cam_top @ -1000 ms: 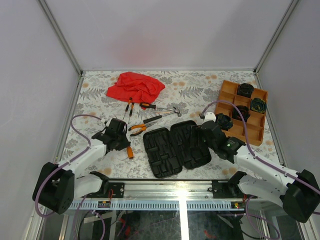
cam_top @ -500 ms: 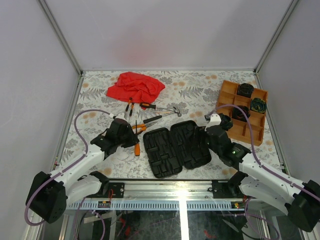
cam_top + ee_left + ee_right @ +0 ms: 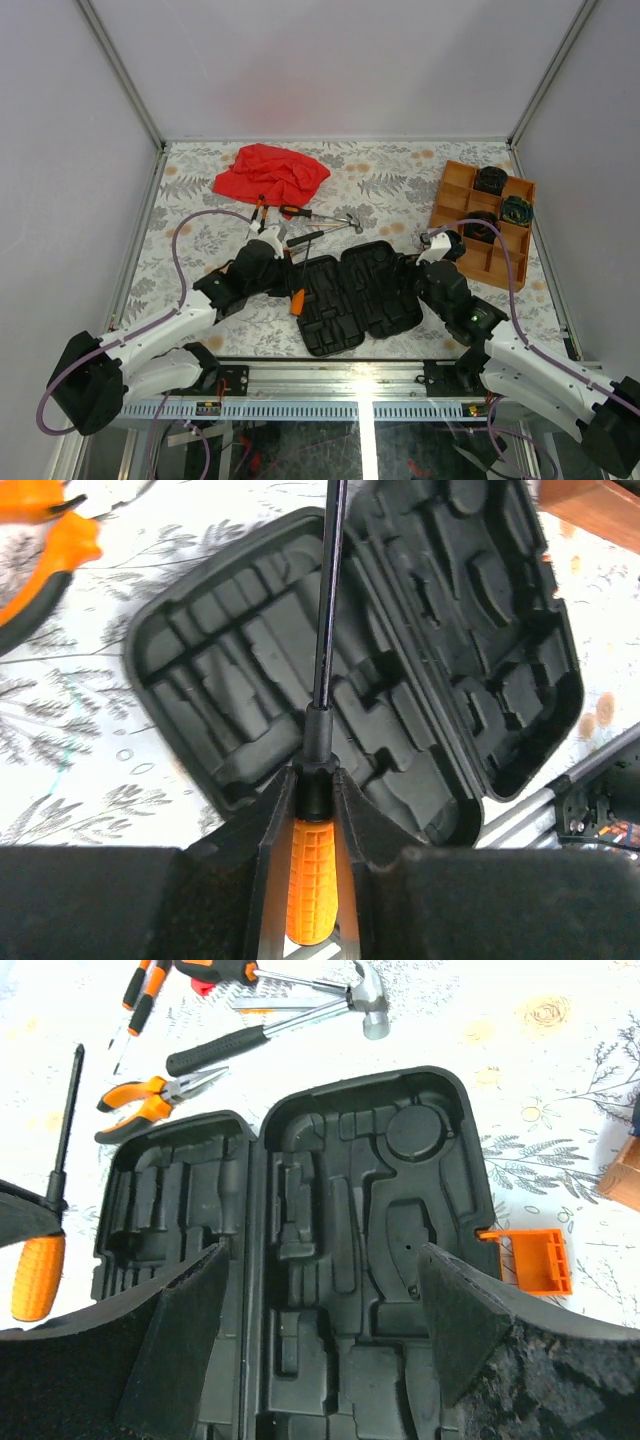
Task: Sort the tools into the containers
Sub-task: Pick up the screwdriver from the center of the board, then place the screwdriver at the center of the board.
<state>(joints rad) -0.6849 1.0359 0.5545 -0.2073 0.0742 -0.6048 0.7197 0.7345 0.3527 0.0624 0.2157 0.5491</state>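
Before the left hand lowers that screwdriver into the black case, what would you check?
1. Left hand shut on the screwdriver: ok.
2. Tool case lying open and flat: ok.
3. Slots below the screwdriver empty: ok.
4. Right hand open, holding nothing: ok.
5. Right hand clear of the left hand's path: cannot tell.
6. Which slot fits the screwdriver: cannot tell.

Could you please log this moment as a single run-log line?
left tool: shut on screwdriver, over open case | right tool: open, empty, above case | pliers, hammer: on table
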